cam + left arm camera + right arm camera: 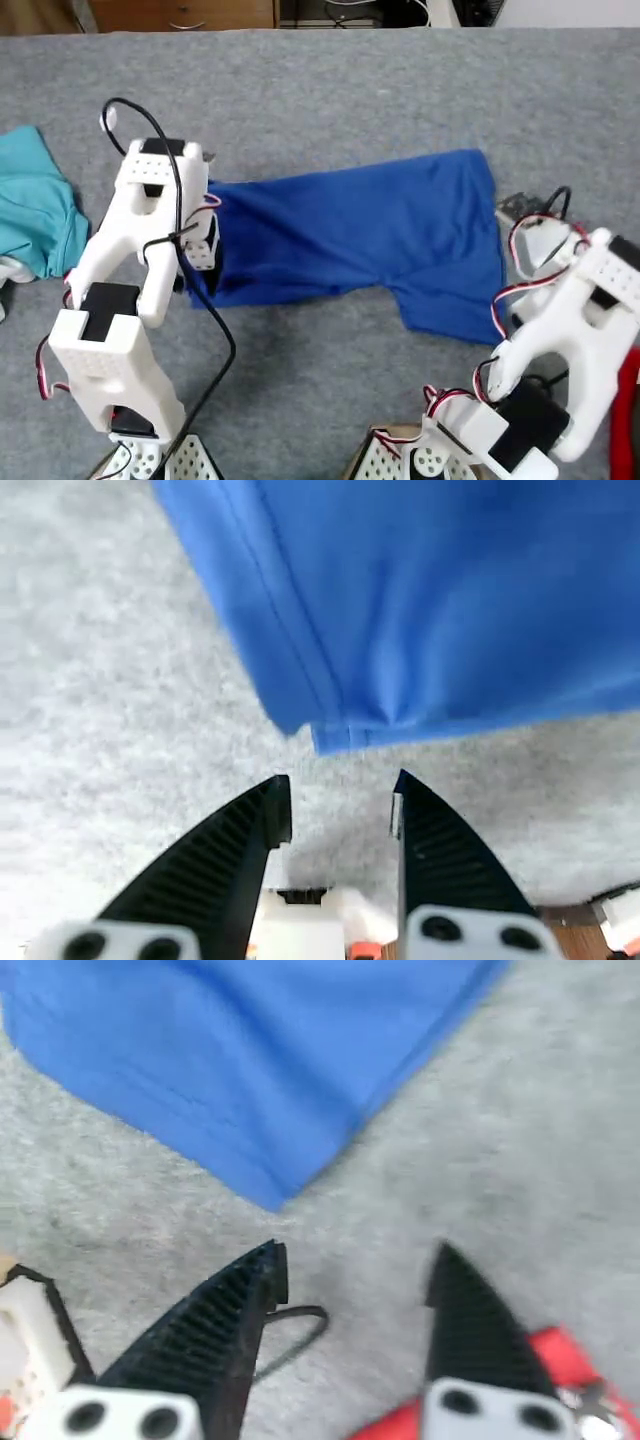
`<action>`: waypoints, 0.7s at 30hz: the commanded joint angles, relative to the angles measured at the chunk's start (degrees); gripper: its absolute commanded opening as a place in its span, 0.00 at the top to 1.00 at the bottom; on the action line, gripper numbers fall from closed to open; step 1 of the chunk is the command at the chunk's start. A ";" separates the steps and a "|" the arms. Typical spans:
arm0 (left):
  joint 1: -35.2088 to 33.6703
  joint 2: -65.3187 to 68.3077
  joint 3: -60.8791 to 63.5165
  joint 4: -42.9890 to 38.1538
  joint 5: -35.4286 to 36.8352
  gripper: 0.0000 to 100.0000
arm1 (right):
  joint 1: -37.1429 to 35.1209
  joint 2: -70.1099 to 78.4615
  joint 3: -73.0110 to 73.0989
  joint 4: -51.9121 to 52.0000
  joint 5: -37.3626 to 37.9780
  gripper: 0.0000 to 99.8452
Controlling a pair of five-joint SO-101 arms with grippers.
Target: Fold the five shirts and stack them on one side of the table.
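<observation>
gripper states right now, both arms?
Left gripper: open, empty, jaws just short of the blue shirt hem.
Right gripper: open, empty, near a corner of the blue shirt.

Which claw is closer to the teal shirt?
Left. The left claw sits at the end of the blue shirt nearer the teal shirt; the right claw is off its far end.

Two white arms stand side by side, the left arm (120,250) stretched forward and the right arm (575,330) folded closer to its base. The left gripper (340,780) points downward with its black fingers parted, holding nothing. The right gripper (357,1250) is spread wider, also holding nothing.
</observation>
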 commanded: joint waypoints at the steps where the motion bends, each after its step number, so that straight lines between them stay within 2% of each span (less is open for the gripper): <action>1: -1.67 -3.38 -7.03 3.34 -1.32 0.92 | -2.42 -3.21 -8.22 4.13 -0.79 0.98; 2: -2.37 -3.38 -8.26 3.34 -2.02 0.98 | -3.30 -3.21 -9.63 5.10 -0.79 1.00; 3: -2.99 -3.38 -9.32 3.34 -2.20 0.99 | -4.18 -3.21 -10.95 6.15 -0.88 0.98; 5: -3.78 -3.38 -11.43 3.34 -1.32 0.95 | -6.11 -3.21 -13.41 6.42 -3.69 0.97; 9: -0.70 -2.33 -21.45 2.37 1.85 0.98 | -16.13 -2.33 -15.60 0.44 -11.16 0.99; 12: 3.78 1.10 -25.58 -4.92 5.10 0.98 | -26.42 1.45 -16.13 -8.35 -18.90 0.99; 15: 4.57 6.20 -26.20 -15.21 6.24 0.98 | -33.45 9.10 -18.24 -18.11 -22.86 0.99; 18: 4.48 13.32 -26.46 -23.91 6.95 0.98 | -35.82 19.74 -23.16 -25.76 -25.05 0.99; 21: 3.34 20.44 -28.40 -27.16 6.59 0.98 | -35.82 31.87 -30.90 -28.66 -26.29 0.99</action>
